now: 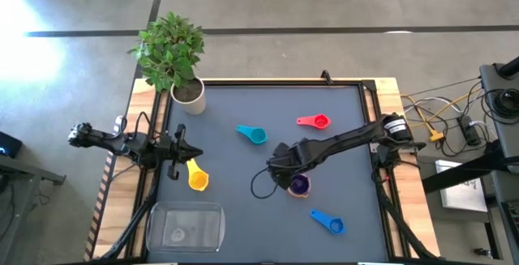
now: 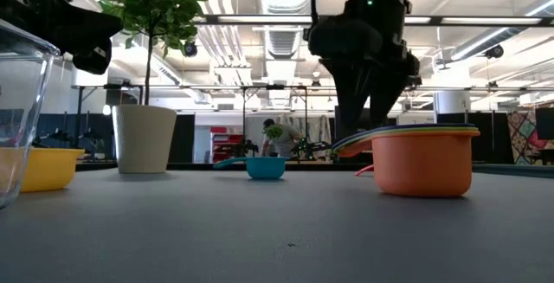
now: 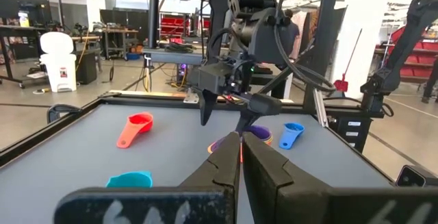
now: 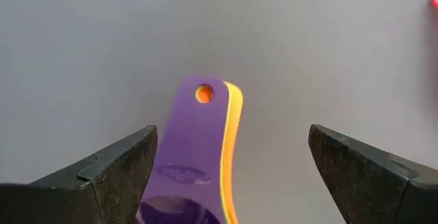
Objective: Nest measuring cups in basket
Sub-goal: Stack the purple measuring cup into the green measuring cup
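Right gripper (image 1: 284, 177): we see its fingers (image 4: 116, 169) spread wide over the nested stack, one on each side of the purple cup's (image 4: 188, 148) handle, touching nothing.
Stack: the purple cup sits in the orange cup (image 2: 424, 166) near the table's (image 1: 243, 95) middle; further coloured rims show between them in the low view.
Left gripper (image 1: 195, 153): fingers pressed together, empty, above the table's left side just beside the yellow cup (image 1: 197, 177).
Basket (image 1: 185, 227): at the table's near left corner; whether anything lies inside we cannot tell.
Loose cups: teal cup (image 1: 253, 134) and red-pink cup (image 1: 315, 121) beyond the stack, blue cup (image 1: 328, 222) nearer than it, all well apart.
Surroundings: a plant in a white pot (image 1: 188, 95) stands at the far left corner; cables (image 1: 442, 123) lie off the right edge.
Obstructions: the right arm hides only part of the stack from above.
Writing: a mark on the purple handle, not readable.
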Controlling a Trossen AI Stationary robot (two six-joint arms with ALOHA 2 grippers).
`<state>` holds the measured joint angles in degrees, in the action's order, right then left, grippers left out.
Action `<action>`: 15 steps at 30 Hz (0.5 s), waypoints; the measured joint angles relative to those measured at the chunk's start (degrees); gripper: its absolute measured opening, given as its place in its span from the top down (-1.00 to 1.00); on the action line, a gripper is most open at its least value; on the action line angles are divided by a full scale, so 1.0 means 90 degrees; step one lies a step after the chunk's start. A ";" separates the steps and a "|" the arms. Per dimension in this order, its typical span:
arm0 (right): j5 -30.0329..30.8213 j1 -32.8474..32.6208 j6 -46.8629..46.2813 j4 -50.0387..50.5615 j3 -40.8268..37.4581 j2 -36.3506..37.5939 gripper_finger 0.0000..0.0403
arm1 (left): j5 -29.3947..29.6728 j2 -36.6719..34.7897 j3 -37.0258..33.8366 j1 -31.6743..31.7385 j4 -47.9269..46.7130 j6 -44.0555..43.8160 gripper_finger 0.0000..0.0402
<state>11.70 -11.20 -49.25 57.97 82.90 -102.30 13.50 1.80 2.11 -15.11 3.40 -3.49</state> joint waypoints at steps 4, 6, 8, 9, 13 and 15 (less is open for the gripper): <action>-0.0270 0.0000 -0.0084 -0.0706 -0.0530 0.0465 -0.83 | 0.0000 0.0000 0.0001 -0.0002 0.0000 -0.0001 1.00; -0.0309 0.0000 -0.0142 -0.1158 -0.0918 0.0839 -0.83 | 0.0000 0.0000 0.0002 -0.0002 -0.0002 0.0000 1.00; -0.0417 0.0013 -0.0294 -0.1727 -0.1388 0.1273 -0.83 | 0.0000 0.0000 0.0002 -0.0002 0.0002 0.0000 1.00; -0.0541 0.0036 -0.0390 -0.2053 -0.1646 0.1455 -0.83 | 0.0000 0.0000 0.0001 -0.0001 -0.0002 0.0000 1.00; -0.0957 0.0174 -0.0806 -0.3085 -0.2530 0.1960 -0.83 | 0.0000 0.0000 0.0002 -0.0002 0.0002 0.0000 1.00; -0.0985 0.0219 -0.0892 -0.3277 -0.2750 0.2042 -0.83 | 0.0000 0.0000 0.0000 -0.0001 0.0000 0.0000 1.00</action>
<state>2.83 -9.23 -57.29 28.48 58.15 -83.92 13.50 1.80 2.11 -15.12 3.40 -3.49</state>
